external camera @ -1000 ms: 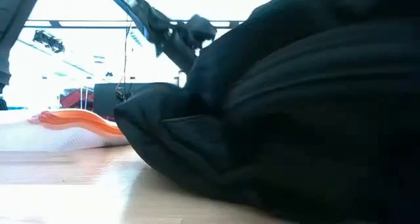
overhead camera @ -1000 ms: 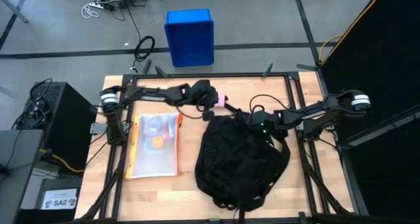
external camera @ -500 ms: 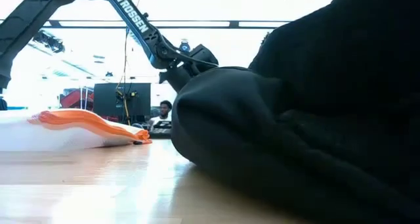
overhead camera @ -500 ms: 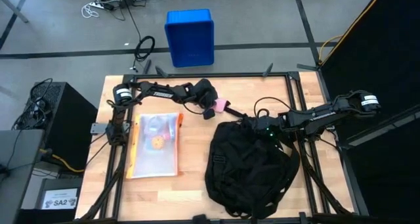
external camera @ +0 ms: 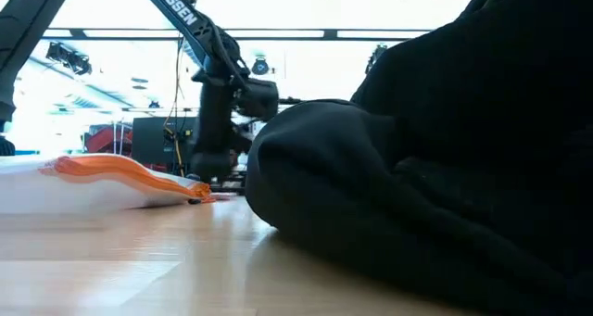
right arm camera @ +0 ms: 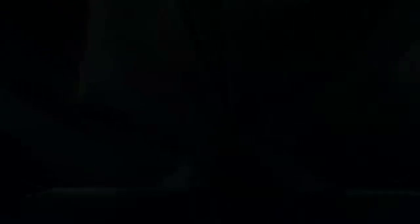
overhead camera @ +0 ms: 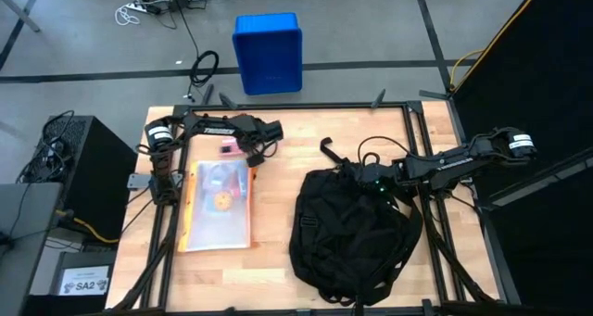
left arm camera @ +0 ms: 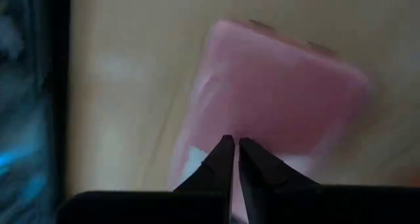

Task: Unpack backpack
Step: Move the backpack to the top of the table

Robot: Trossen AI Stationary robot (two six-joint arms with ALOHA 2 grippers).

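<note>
Black fabric fills the right part of the low view: the backpack (external camera: 435, 168) lies slumped on the wooden table (overhead camera: 278, 182), on the right half as seen from above (overhead camera: 357, 228), with a strap curling out past its top edge toward the far side of the table.

The right gripper (overhead camera: 359, 172) is down at the top of the backpack, its arm reaching in from the table's right edge. Its wrist camera shows only darkness, so I cannot tell whether its fingers are closed on the fabric or merely pressed into it.

The left gripper (left arm camera: 231, 159) is over by the far left part of the table, near the top end of a clear zip pouch (overhead camera: 219, 205) with an orange edge. From the left wrist camera its two dark fingers (left arm camera: 220, 161) are pinched together, tips touching, right above a small pink flat item (left arm camera: 275, 99) that lies on the wood. From above, that pink item (overhead camera: 227, 147) sits just beside the left arm's wrist, near the pouch's top edge. Whether the fingers pinch its edge or only hover over it I cannot make out.

The pouch lies flat, well apart from the backpack, with something round and orange showing through it. Beyond the table, a blue plastic crate (overhead camera: 268, 53) stands on the grey floor.
</note>
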